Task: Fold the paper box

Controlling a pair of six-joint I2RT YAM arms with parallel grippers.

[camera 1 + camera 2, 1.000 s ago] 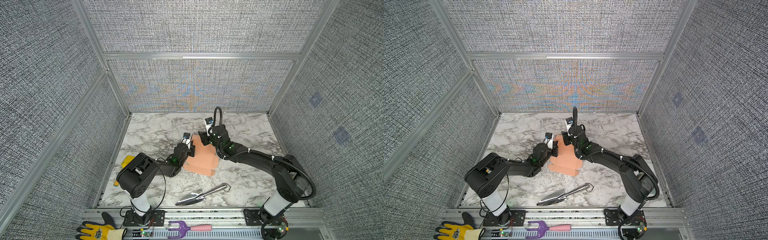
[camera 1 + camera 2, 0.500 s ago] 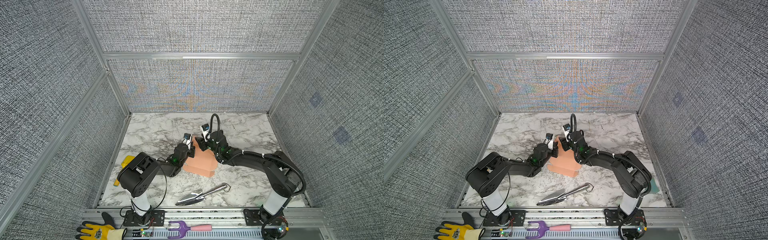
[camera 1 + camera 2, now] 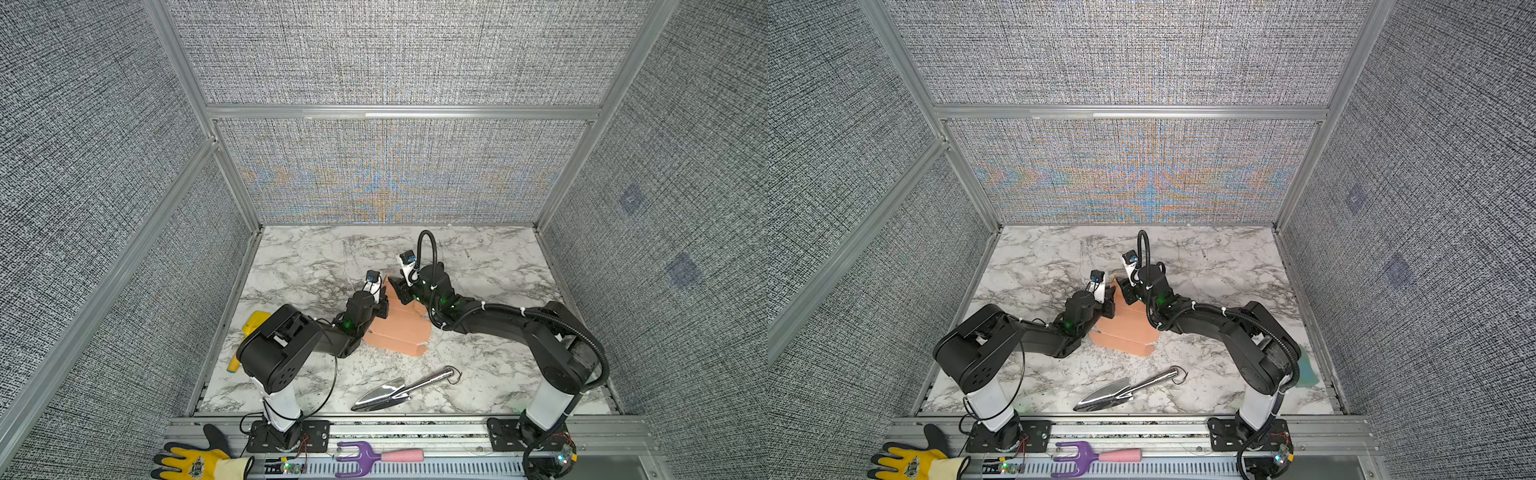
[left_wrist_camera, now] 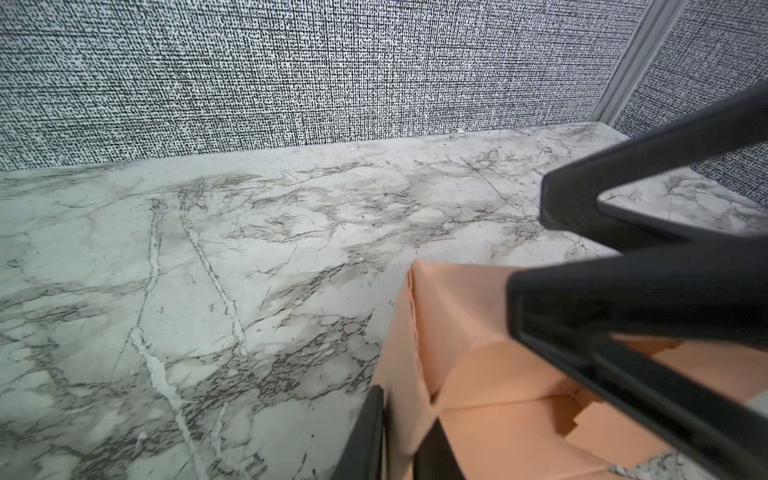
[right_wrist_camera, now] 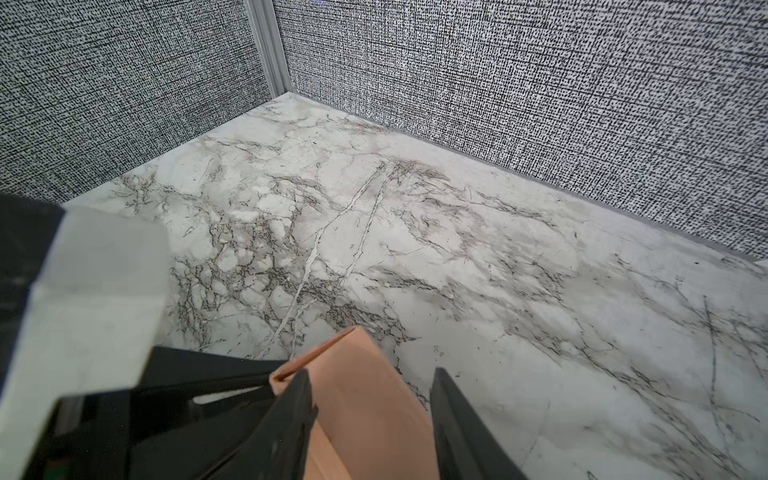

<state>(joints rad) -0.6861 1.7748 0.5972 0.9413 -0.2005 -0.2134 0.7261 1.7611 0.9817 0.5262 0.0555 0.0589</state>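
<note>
Currently, the paper box (image 3: 398,332) is lying near the middle of the worktop (image 3: 307,266), partly erected, with both my claws positioned at its far end. My left claw (image 4: 405,405) is straddling an upright side wall, its jaws set narrowly with the wall between them. Whether they are clamping it, I cannot tell. My right claw (image 5: 372,372) is standing spread around a raised flap at the same end, with one finger (image 5: 291,415) touching the flap's folded edge. The claws are sitting just beside each other.
</note>
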